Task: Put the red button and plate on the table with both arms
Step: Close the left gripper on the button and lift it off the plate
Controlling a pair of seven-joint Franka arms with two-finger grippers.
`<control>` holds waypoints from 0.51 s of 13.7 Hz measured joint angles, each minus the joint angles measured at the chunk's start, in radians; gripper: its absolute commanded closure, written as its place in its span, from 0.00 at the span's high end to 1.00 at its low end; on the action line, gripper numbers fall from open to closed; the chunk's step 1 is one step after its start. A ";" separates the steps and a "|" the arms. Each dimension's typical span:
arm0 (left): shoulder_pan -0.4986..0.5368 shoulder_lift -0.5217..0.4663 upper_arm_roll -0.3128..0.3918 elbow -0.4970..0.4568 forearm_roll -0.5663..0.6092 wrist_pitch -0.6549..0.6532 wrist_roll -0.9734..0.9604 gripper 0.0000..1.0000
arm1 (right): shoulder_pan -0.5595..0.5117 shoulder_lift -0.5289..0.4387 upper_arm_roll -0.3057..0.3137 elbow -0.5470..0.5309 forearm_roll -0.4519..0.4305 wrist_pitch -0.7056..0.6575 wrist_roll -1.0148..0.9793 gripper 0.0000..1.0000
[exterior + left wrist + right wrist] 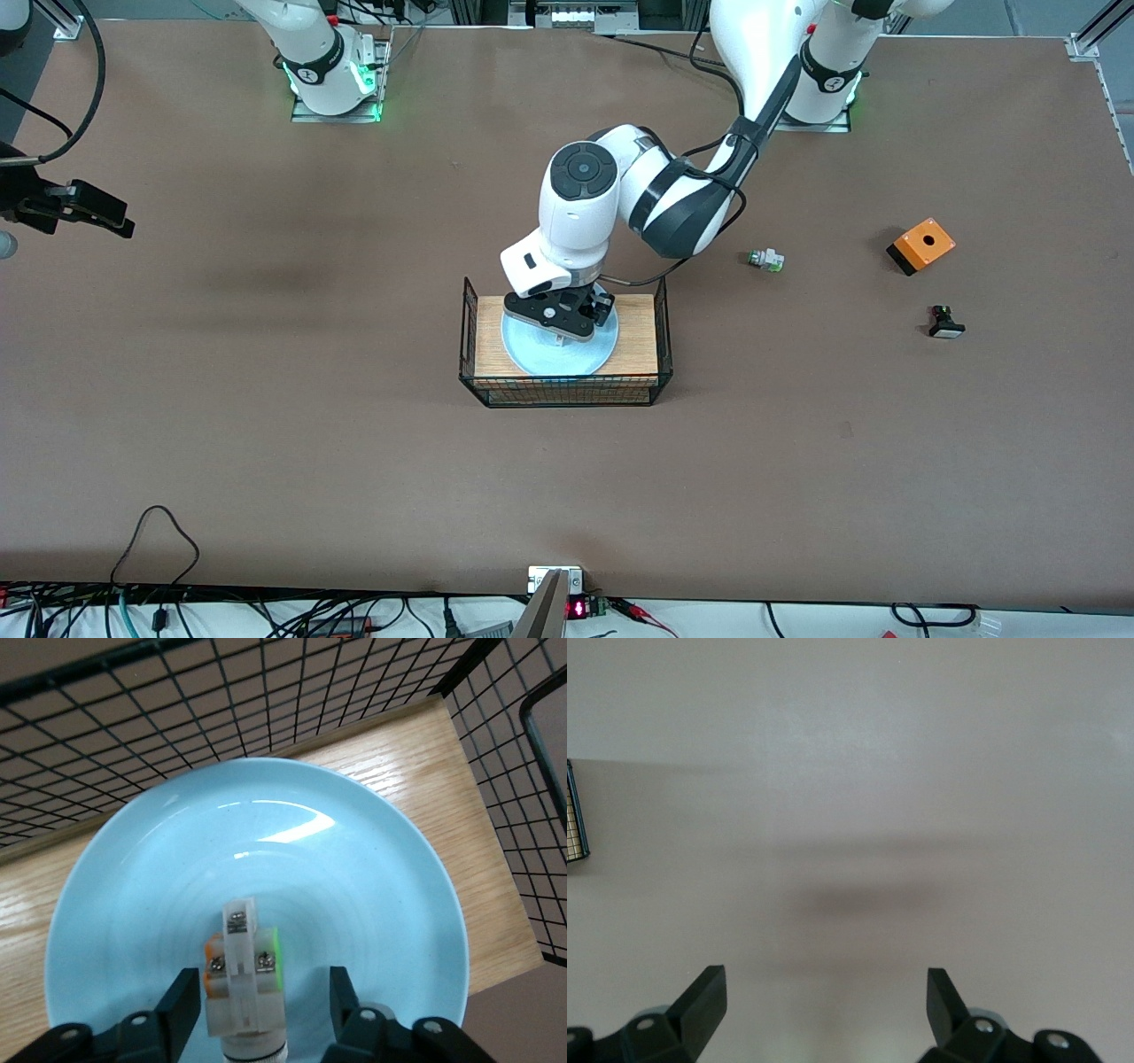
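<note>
The right gripper (pixel 826 1010) waits spread wide over bare table (pixel 266 399) at its arm's end. Mid-table, the left gripper (pixel 262 1010) hangs over the plate (pixel 354 895) in the basket (pixel 662 341), fingers apart astride a white switch, probably the red button (pixel 241 979) (cap hidden). Centre, then close squarely before lifting.

Glossy pale-blue plate (pixel 354 904), smooth with faint rings, catching bright highlights. Under the plate, light grained wood board (pixel 416 762), matt. Around the plate, thin black wire mesh basket (pixel 567 387). On the plate, white plastic switch (pixel 242 979) with metal screws. Matt brown table (pixel 266 399).
</note>
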 measured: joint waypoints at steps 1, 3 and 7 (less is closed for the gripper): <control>0.000 0.000 0.000 0.000 0.000 0.000 0.001 0.16 | 0.000 0.000 0.000 0.000 0.000 0.000 0.000 1.00; 0.000 0.000 0.002 0.008 0.002 0.001 0.003 0.17 | 0.000 0.000 0.000 0.000 0.001 0.000 0.000 1.00; 0.009 -0.082 0.014 0.053 0.002 -0.132 -0.002 0.18 | 0.000 0.000 0.000 0.000 0.002 0.001 0.000 1.00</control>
